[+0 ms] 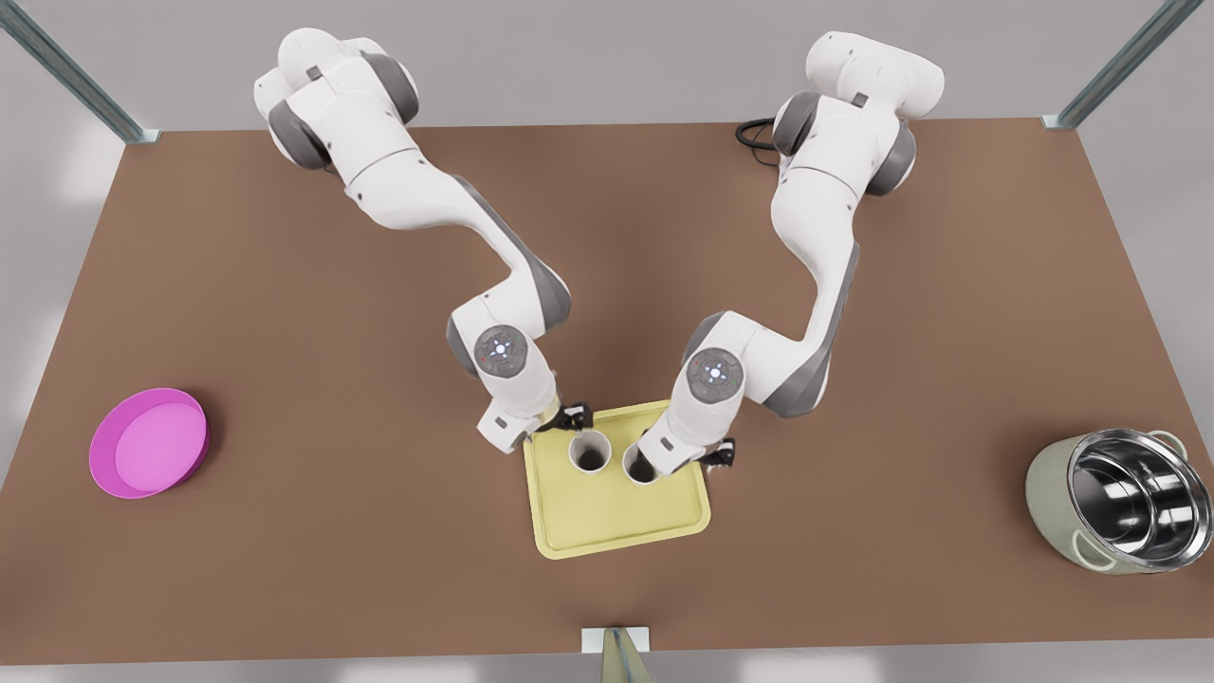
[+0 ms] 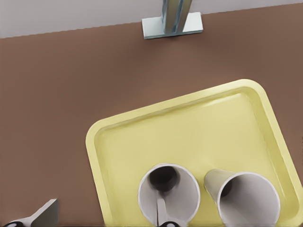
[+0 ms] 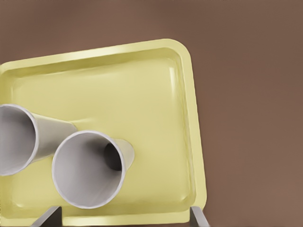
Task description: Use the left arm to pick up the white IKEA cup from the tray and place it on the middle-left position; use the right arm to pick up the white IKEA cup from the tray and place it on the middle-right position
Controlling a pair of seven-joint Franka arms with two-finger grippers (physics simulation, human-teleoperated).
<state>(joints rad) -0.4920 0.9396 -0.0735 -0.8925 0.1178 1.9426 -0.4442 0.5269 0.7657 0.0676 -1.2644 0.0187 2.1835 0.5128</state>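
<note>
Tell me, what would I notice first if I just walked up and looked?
Two white arms reach down to a yellow tray in the middle of the brown table, where two white cups stand side by side. The left gripper hangs by one cup, the right gripper by the other. A pink bowl sits far off at the front view's left and a shiny pot at its right.

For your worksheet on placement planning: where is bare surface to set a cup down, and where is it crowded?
Bare tabletop lies between the magenta bowl and the tray, and between the tray and the steel pot. The tray's near half is free. Its far edge is crowded: two cups and both grippers.
</note>
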